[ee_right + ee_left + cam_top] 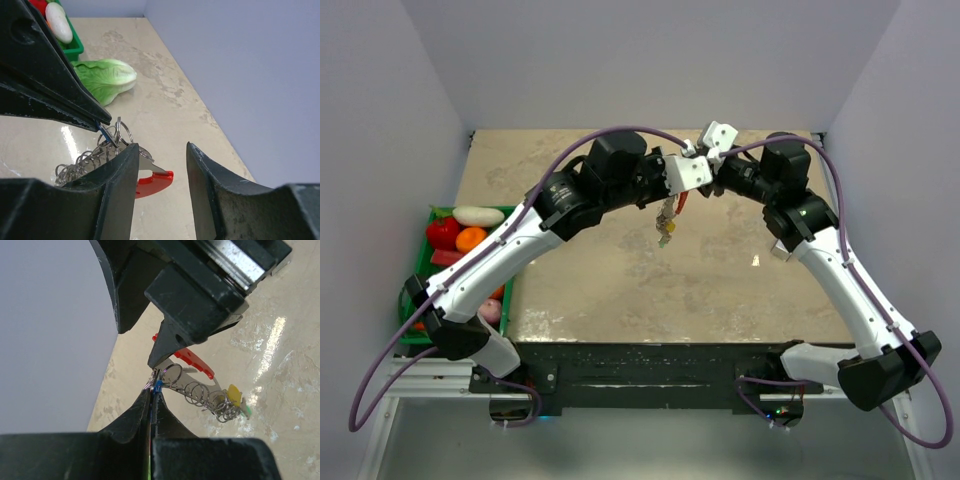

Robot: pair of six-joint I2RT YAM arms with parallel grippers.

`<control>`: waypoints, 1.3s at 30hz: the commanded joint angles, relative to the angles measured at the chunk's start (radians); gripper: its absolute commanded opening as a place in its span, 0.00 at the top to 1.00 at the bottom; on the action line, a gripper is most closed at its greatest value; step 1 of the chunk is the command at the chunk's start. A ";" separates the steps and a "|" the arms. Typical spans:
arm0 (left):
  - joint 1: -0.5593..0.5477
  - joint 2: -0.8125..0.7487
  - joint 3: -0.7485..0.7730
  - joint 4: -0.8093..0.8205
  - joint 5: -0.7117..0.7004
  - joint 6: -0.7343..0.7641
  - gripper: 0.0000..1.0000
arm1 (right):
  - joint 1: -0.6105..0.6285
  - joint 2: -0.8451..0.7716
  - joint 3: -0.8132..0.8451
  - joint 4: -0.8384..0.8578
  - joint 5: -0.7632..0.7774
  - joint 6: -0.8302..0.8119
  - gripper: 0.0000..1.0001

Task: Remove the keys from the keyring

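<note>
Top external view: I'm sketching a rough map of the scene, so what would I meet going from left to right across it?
Green crate → keys → right arm

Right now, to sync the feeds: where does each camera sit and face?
Top external: above and behind the bases, looking down on the table; both arms show.
Left wrist: on that arm, looking along the shut left gripper at the keys.
Right wrist: on that arm, looking through the open right gripper toward the lettuce.
Both wrist views share the keyring and red fob.
</note>
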 commanded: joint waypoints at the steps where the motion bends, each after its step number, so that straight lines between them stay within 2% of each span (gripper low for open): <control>1: -0.004 -0.036 0.015 0.054 0.007 -0.008 1.00 | 0.004 -0.009 0.029 0.041 0.012 0.014 0.54; 15: 0.016 -0.048 0.014 0.057 0.018 -0.022 1.00 | 0.004 -0.046 0.016 0.010 0.029 -0.001 0.54; 26: 0.039 -0.053 0.010 0.060 0.031 -0.037 1.00 | 0.004 -0.068 0.069 -0.082 0.029 -0.035 0.54; 39: 0.047 -0.051 0.012 0.064 0.037 -0.046 1.00 | 0.005 -0.072 0.059 -0.085 0.006 -0.035 0.54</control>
